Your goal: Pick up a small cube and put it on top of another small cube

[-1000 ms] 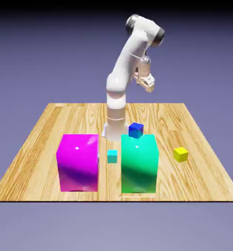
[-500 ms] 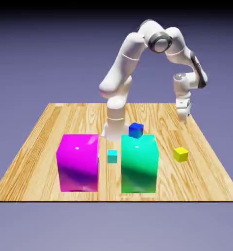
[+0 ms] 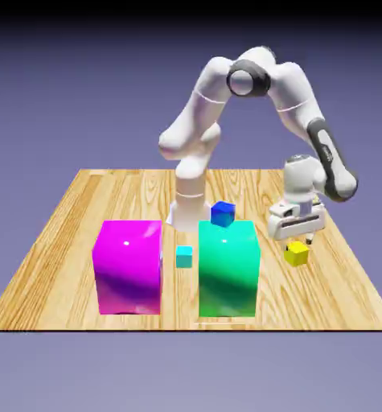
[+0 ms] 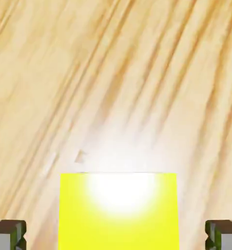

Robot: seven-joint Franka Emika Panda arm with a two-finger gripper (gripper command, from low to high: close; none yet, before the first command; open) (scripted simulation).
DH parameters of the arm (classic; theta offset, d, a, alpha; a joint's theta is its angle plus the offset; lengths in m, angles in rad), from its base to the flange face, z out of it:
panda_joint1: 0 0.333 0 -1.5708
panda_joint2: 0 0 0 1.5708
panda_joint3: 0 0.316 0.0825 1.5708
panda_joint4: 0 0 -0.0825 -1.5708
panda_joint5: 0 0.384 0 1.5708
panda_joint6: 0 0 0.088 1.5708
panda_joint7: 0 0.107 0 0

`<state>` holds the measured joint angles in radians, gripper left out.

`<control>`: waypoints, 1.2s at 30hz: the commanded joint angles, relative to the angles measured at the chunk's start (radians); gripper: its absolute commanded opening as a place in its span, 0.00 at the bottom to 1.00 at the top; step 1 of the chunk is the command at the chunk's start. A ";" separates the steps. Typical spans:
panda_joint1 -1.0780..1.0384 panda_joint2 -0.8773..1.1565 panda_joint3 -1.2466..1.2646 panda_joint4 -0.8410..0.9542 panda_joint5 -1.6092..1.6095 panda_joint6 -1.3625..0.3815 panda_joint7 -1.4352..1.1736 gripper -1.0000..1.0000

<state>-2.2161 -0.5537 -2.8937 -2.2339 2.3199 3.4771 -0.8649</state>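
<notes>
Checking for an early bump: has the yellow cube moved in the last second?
No. The yellow cube sits equally far right of the green block.

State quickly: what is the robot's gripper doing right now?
Gripper: open, holding nothing; the small plain yellow cube sits between its finger tips, gaps on both sides.

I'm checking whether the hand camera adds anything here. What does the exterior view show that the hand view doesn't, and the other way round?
Only the exterior view shows the arm, the big magenta block and big green block, the small cyan cube between them, and the small blue cube behind the green block. Only the hand view shows both finger tips standing clear of the yellow cube's sides, with wood showing in each gap. Both show the small yellow cube, the open gripper over it, and the wooden table.
</notes>
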 commanded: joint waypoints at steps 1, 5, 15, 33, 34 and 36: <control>0.000 0.000 0.000 0.000 0.000 0.000 0.000 0.00; -0.109 0.084 0.108 -0.013 0.086 0.075 -0.102 0.00; 0.055 0.139 0.441 -0.089 -0.112 -0.016 -0.275 0.00; 0.647 0.089 1.093 -0.266 -0.736 -0.398 -0.500 0.00; 0.680 0.086 1.130 -0.276 -0.771 -0.419 -0.512 0.00; 0.746 0.081 1.202 -0.296 -0.840 -0.461 -0.537 0.00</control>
<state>-1.4703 -0.4730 -1.6916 -2.5296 1.4802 3.0150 -1.4025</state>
